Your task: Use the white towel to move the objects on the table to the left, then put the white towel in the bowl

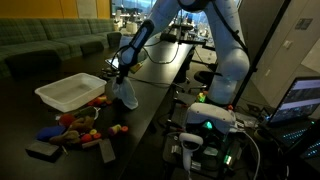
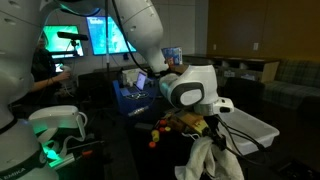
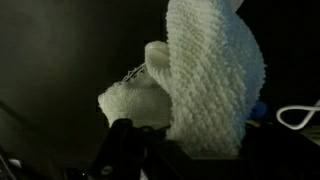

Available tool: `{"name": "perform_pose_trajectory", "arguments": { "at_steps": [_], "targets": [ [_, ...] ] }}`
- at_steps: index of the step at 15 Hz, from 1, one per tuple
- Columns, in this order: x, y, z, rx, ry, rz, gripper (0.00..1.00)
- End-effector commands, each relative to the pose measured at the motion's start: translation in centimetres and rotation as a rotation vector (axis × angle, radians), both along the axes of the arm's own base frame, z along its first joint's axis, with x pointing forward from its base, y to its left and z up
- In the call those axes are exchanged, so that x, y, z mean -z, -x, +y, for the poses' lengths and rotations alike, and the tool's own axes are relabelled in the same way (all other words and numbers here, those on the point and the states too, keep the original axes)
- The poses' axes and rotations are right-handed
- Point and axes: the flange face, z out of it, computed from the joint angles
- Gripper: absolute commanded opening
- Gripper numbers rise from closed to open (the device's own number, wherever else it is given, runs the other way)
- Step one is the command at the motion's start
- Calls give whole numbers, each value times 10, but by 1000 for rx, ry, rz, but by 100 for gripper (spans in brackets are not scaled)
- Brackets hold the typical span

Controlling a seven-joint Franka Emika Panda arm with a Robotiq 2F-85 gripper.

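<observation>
My gripper is shut on the white towel, which hangs down from it above the dark table. In an exterior view the towel droops below the gripper. In the wrist view the knitted towel fills the picture in front of the jaws. A white rectangular bowl stands on the table to the left of the towel; it also shows in an exterior view. Several small colourful objects lie on the table in front of the bowl, below and left of the towel.
A dark flat block and a grey block lie near the table's front edge. A blue box sits behind the gripper. Cables and equipment crowd the table's right side.
</observation>
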Motion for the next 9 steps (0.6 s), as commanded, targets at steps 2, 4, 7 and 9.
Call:
{"name": "perform_pose_trajectory", "arguments": {
  "at_steps": [2,4,7,9],
  "targets": [
    [48,-35,-3,1,55,-78,2],
    [70,-49,-2,24,60,-113,2],
    [93,-64,-3,58,45,-147,2],
    [109,-73,-2,74,40,-157,2]
  ]
}}
